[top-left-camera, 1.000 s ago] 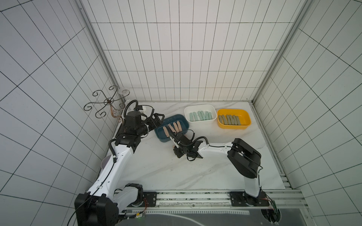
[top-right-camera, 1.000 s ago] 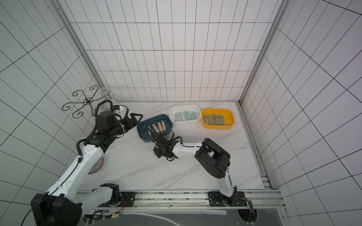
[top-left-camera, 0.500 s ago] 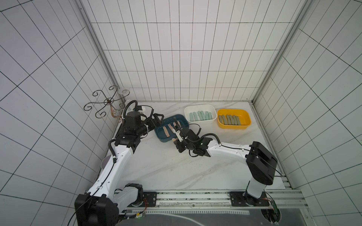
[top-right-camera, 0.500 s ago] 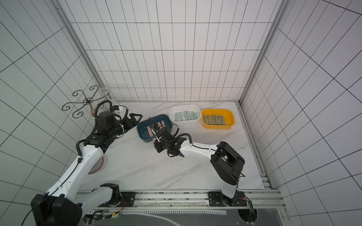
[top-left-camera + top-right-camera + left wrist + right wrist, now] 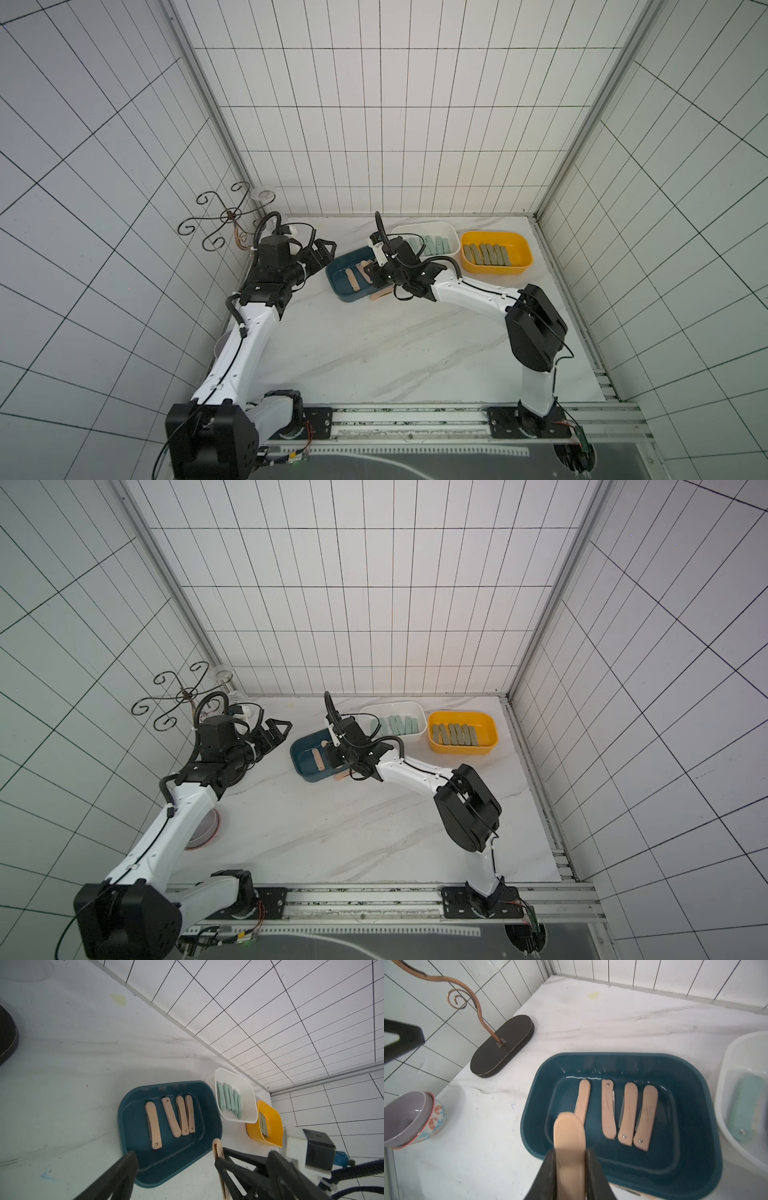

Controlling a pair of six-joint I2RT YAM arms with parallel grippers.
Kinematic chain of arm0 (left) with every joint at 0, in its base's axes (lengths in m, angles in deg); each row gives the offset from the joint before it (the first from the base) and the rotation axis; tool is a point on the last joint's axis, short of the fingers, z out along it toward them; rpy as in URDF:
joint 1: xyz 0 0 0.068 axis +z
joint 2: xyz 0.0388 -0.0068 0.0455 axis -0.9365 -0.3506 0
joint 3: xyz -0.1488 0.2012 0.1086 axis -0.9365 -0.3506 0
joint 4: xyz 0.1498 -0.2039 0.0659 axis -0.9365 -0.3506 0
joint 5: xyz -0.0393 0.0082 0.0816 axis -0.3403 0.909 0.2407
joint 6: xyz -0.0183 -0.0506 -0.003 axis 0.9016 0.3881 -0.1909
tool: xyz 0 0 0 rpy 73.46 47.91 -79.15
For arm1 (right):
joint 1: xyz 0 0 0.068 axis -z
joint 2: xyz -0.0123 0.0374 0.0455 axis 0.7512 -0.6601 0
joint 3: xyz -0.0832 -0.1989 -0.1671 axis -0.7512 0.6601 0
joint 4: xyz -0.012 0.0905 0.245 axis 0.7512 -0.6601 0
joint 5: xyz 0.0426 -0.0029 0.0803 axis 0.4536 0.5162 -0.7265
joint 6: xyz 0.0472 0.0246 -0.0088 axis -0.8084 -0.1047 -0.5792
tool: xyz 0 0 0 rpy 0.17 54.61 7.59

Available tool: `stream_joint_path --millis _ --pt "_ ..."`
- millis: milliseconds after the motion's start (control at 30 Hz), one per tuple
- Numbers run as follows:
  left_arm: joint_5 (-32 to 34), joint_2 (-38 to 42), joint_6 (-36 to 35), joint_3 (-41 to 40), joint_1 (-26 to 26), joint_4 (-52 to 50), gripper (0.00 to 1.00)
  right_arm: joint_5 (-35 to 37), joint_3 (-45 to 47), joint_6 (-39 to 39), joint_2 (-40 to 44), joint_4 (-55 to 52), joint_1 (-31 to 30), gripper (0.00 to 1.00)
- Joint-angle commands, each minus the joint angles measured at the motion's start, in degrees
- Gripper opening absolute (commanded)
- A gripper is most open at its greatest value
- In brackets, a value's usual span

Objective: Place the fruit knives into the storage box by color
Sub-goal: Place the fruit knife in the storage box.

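Fruit knife, flat rounded peach bar, right fingers

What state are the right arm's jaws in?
Shut on a peach-pink folded fruit knife; in the right wrist view both jaws press its sides.

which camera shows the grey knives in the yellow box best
Both top views: the olive-grey knives lie in a full, unblocked row in the yellow box. The left wrist view shows only part of the row, at a steep slant. The right wrist view leaves them out.
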Motion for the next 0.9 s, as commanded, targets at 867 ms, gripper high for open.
stream_joint_path --millis 867 --pt "-0.8 -4.1 -1.0 3.5 1.1 3.7 0.97 -5.9 -29.7 -9.5 -26.8 3.6 0.5 0.24"
